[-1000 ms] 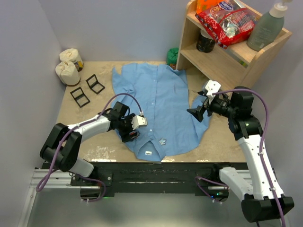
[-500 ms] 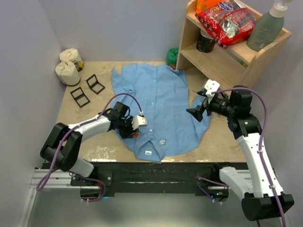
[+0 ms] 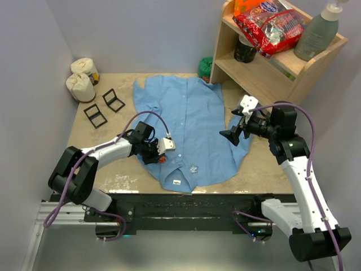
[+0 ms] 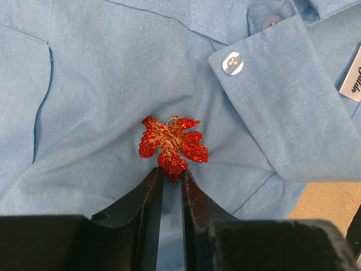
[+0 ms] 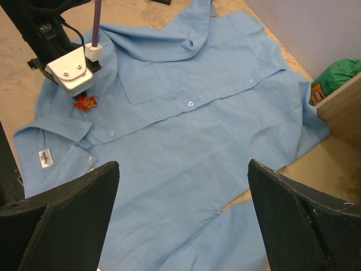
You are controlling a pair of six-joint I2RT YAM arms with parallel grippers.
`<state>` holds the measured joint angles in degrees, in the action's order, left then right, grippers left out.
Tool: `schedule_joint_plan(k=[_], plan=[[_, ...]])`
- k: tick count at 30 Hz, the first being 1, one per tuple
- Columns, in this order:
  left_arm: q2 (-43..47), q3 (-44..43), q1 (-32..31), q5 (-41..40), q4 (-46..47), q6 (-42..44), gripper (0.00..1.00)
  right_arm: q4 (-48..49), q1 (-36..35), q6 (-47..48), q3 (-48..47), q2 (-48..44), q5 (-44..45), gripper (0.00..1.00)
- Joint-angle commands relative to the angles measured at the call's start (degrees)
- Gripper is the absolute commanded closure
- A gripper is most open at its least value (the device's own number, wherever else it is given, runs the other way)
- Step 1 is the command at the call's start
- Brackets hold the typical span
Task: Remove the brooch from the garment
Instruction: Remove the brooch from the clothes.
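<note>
We close on the brooch (image 4: 172, 145)
Our left gripper (image 4: 171, 179), wide a second ago, now pinches the brooch's lower tip on the shirt (image 3: 197, 118) by the table's (image 3: 115, 182) near edge. Our right gripper (image 3: 232, 135) hangs spread. Pulling free looks next.

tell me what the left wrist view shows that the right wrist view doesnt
Only left wrist: the brooch close up, a red glittery leaf, with the left gripper straddling its lower tip. Only right wrist: the whole garment spread out, a green bag, the right gripper wide open. Both: brooch, garment, white collar label.
</note>
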<state>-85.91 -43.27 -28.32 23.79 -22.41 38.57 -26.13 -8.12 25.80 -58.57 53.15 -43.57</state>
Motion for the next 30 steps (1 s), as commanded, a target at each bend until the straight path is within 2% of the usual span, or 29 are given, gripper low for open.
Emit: schedule_joint_plan(k=[1,4,17,30], plan=[[1.53,-0.33,-0.34,2.13,0.27,-0.42,0.93,1.52,-1.02,0.39,-1.02,0.29,-1.52,0.01],[2.06,-0.41,-0.34,2.57,0.35,-0.6,1.0,1.61,-1.72,0.3,-1.11,0.64,-1.34,0.01],[5.4,-0.5,-0.34,5.91,1.93,-3.67,1.0,0.29,-6.03,3.46,-4.63,6.97,2.17,0.02],[5.05,-0.77,-0.34,8.37,2.11,-5.34,1.0,2.92,-13.14,7.07,-2.61,13.21,6.92,0.02]])
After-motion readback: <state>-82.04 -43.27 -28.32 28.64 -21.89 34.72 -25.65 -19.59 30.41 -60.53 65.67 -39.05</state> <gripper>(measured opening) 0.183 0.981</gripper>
